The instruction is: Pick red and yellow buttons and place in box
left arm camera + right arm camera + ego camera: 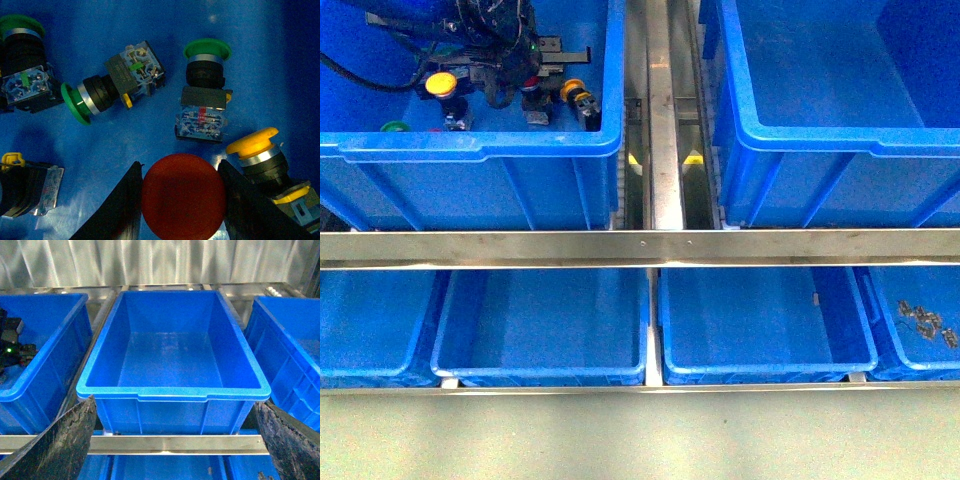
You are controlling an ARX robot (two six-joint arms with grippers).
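Left gripper (180,167) pinches red button (182,202) cap, lower centre of frame; 1 yellow button (252,142) lies just right. Right gripper (175,404) spread wide, facing blue box (172,390) mid-frame.

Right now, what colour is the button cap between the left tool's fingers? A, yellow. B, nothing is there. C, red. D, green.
C: in the left wrist view the red button fills the gap in the left tool, touching it on both sides.
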